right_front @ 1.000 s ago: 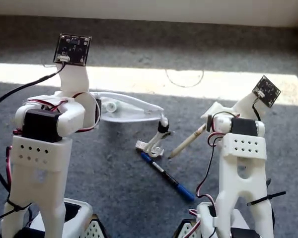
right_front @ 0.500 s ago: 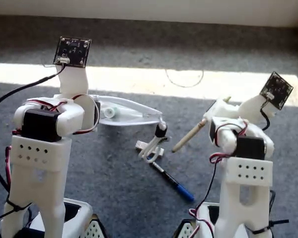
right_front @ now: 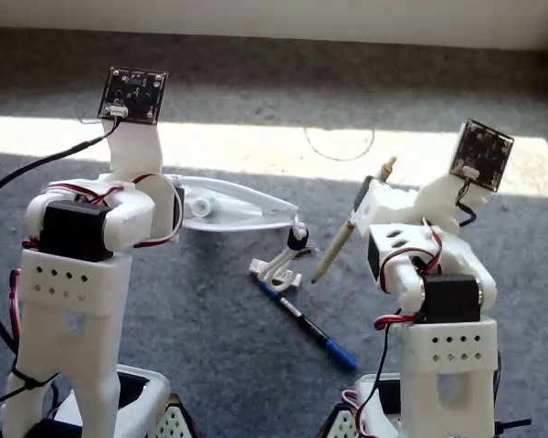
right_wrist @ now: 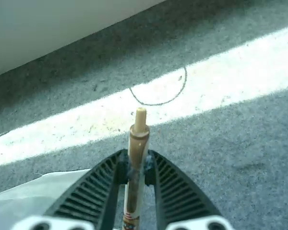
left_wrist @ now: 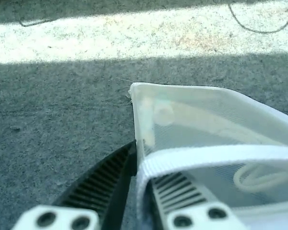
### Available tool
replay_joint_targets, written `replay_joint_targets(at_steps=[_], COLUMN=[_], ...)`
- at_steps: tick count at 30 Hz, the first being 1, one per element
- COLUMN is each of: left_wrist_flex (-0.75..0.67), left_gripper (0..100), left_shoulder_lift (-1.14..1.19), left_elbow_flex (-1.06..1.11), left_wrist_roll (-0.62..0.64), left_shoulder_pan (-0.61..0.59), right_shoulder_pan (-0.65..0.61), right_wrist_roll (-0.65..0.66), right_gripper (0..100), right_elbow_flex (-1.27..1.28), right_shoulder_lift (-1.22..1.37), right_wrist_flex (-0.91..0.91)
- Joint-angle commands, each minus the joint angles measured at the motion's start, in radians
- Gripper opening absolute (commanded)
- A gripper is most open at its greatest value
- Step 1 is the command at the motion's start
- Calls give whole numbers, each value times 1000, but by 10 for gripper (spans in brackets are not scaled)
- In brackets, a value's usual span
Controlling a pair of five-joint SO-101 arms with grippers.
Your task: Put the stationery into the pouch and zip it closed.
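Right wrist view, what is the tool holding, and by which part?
The right tool holds a slim tan pen, pinched on its barrel just below the knobbed top end.

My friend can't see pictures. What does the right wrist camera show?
The right gripper pinches a tan pen between its black fingers, above grey carpet crossed by a sunlit strip. A corner of the pouch is beside it.

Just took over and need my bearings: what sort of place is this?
Likely an ordinary indoor room rather than a lab bench: grey carpet covers the work surface, a sunlit strip crosses it, and a pale wall runs along the far edge.
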Motion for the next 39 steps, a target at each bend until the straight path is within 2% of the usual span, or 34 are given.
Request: replay_joint_targets(at_steps=[1,12,17,39], left_wrist_flex=[-2,0,2,-11], left_gripper=[8,8,8,8], left_shoulder_lift=[-12,-12,-12,-4], left_elbow_flex=[-18,-19,-16,-10], left_wrist_roll=[-6,-5,-5,-3], left_shoulder_pan=[13,13,13,13], right_shoulder_pan=[-62,-242,-288,-291], right_wrist_roll=[55,178,181,178], right_gripper=[5,5,5,5], right_elbow_flex=[-101,-194,-271,-292], right_shoulder_lift=[-27,-27,-22,-28], right_wrist_flex=[-31,-33,-33,-24])
